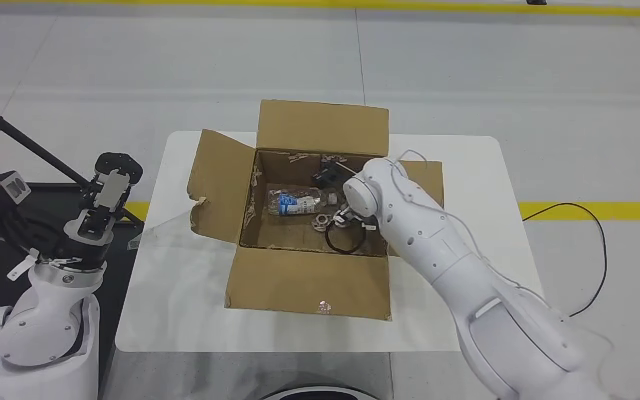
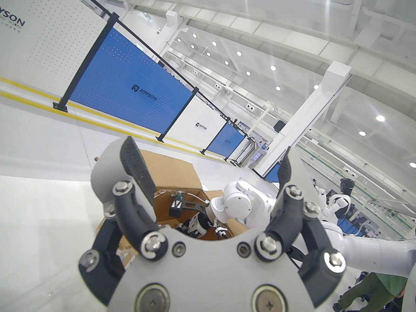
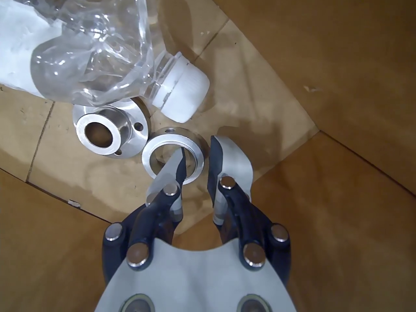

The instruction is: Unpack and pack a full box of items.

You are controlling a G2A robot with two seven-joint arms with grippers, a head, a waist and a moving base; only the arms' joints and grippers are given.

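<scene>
An open cardboard box (image 1: 310,285) stands in the middle of the white table (image 1: 460,170). On its floor lie a crushed clear plastic bottle (image 3: 91,50) with a white cap (image 3: 182,89), a metal flange (image 3: 110,131) and a metal ring (image 3: 152,160). My right gripper (image 3: 197,146) is down inside the box, narrowly open. One finger sits inside the ring and the other outside, so the ring's rim lies between them. The ring rests on the box floor. My left gripper (image 2: 207,150) is open and holds nothing, off the table's left edge, pointing up.
The black loop (image 1: 345,240) and the dark object (image 1: 325,178) in the box (image 2: 169,170) are the right arm's cable and wrist camera. All its flaps but the back one are folded outward, the left flap (image 1: 215,190) over the table. The right arm (image 1: 420,230) crosses the box's right side.
</scene>
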